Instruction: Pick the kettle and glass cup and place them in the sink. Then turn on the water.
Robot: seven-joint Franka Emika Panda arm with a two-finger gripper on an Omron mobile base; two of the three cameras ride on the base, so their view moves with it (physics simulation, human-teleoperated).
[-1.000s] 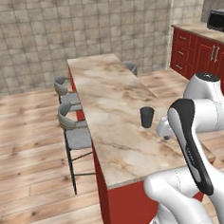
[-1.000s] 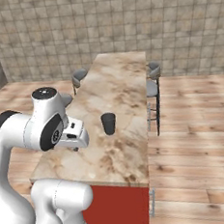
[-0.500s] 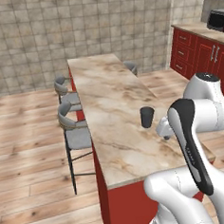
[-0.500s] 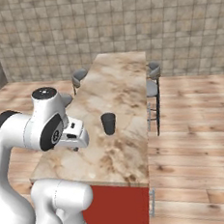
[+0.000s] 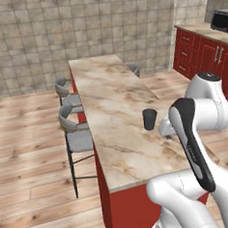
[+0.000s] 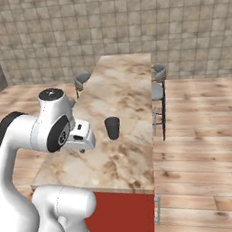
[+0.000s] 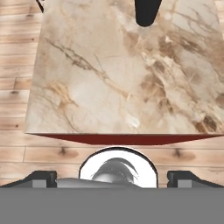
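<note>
The glass cup is a small dark tumbler standing upright on the marble island top, near its middle. In the hand view the glass cup sits at the top edge, beyond the island's near end. My gripper hangs open over the near part of the island, short of the cup, with nothing between its fingers. From the right base view the white hand is to the left of the cup, apart from it. The kettle, the sink and the water are out of view.
Two grey bar stools stand along the island's left side and another at its far right. Red cabinets with a dark microwave line the right wall. Wooden floor surrounds the island.
</note>
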